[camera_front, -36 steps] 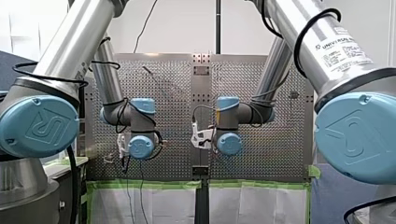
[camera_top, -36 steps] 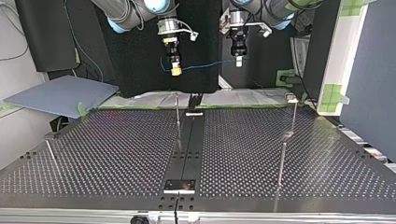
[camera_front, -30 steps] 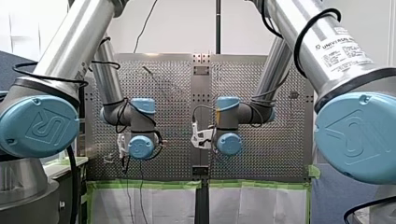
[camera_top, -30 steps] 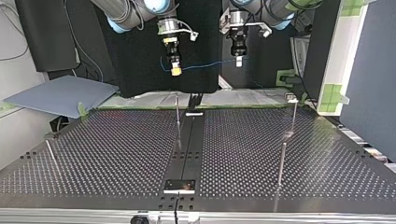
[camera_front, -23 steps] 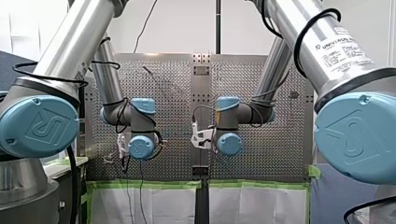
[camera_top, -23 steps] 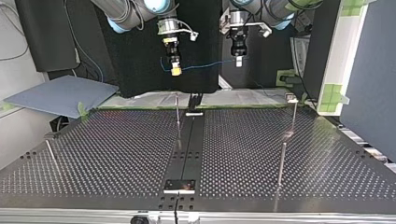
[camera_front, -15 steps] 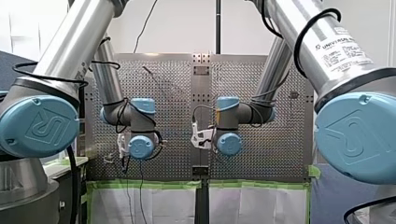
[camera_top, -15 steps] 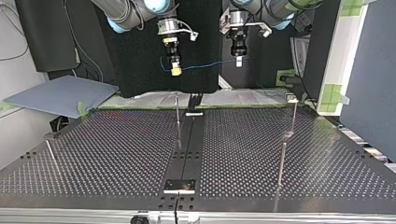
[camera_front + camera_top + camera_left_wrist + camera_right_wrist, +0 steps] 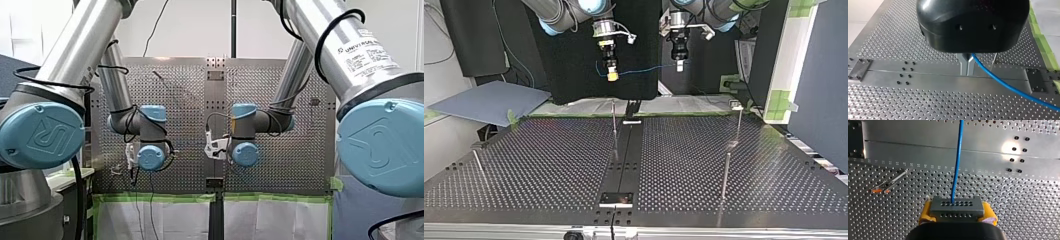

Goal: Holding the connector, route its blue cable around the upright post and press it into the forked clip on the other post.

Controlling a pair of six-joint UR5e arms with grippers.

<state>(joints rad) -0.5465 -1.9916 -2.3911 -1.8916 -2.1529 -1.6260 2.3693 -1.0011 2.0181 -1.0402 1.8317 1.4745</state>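
- Table (image 9: 549, 165): one big perforated metal plate, holes in a neat grid. One smooth solid centre strip (image 9: 629, 150) runs 6 to 12 o'clock in the top view. The roomiest stretch is the 9 o'clock half.
- Grey panel (image 9: 489, 100): one flat sheet lying off the table's 10 o'clock corner.
- Right gripper (image 9: 612, 76): mine, hanging high over the 12 o'clock edge, well above all the hardware. Its yellow pads (image 9: 925, 213) are clamped tight on the two ends of the connector.
- Left gripper (image 9: 679, 66): just toward 3 o'clock of the other one, about level with it, not touching. Rounded black housing. Its metal fingers (image 9: 963, 65) are squeezed together with the cable pinched near their base.
- Four thin metal rods, all well apart. The centre post (image 9: 614, 125) stands upright at 12 o'clock beside the strip. The far side post (image 9: 739, 125) and near side post (image 9: 725, 172) stand upright around 3 o'clock. A leaning rod (image 9: 479, 165) sits at 9 o'clock. Can't tell which one carries the fork.
- Blue cable (image 9: 644, 69): one thin, smooth line strung almost level between my two grippers, up in the air, clear of every post.
- Connector (image 9: 956, 207): one small grey block with two rows of tiny holes. The cable goes into one row.
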